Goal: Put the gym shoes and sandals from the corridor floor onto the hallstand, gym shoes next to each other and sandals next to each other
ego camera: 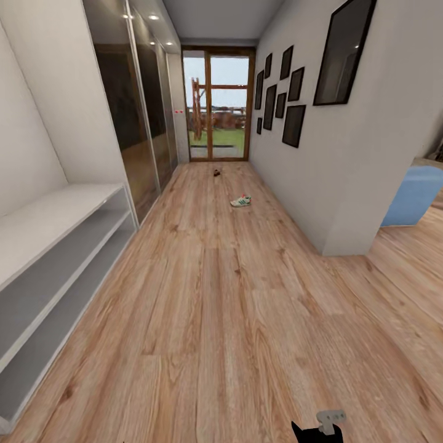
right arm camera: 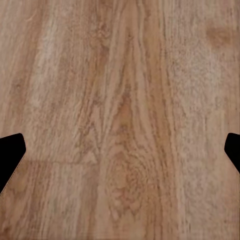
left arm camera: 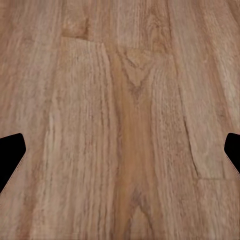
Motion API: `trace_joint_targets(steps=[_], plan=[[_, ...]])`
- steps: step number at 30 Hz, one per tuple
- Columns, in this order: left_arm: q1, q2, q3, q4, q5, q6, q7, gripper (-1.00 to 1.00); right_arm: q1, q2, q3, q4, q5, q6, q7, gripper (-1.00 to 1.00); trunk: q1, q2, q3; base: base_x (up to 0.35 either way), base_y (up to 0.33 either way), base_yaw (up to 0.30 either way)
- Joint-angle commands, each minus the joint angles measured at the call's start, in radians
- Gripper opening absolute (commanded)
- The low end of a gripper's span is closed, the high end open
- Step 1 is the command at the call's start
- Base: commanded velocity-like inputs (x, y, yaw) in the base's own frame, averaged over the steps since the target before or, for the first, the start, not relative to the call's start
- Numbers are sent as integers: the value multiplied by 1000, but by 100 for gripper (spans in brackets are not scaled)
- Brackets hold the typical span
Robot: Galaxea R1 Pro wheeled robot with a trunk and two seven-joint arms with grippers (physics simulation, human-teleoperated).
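Wood-plank corridor floor ahead; one gym shoe mid-corridor near right wall, dark sandal beyond. Both jaws wide apart, empty. Approach step; next: drive closer.

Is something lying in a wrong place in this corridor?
Yes. One gym shoe lies alone mid-floor, and a small dark item, perhaps a sandal, lies farther on near the glass door. The grey shelves hold nothing.

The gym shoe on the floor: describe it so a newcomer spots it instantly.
Look down the corridor floor toward the glass door. The gym shoe lies right of centre, roughly two-thirds of the way there. It is pale with green stripes, unlike the smaller dark item beyond it.
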Motion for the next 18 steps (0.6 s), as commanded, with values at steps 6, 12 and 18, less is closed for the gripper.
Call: trace_joint_targets(steps=[6,12,18], plan=[[-1,-1,8,1,-5,-2,-8,100,-1,0,-8,1,8,-3,4,100,0,0,-1,339,0,0],[-1,-1,8,1,-5,-2,-8,100,-1,0,-8,1,8,-3,5,100,0,0,-1,339,0,0],[-1,-1,8,1,-5,-2,-8,100,-1,0,-8,1,8,-3,5,100,0,0,-1,339,0,0]])
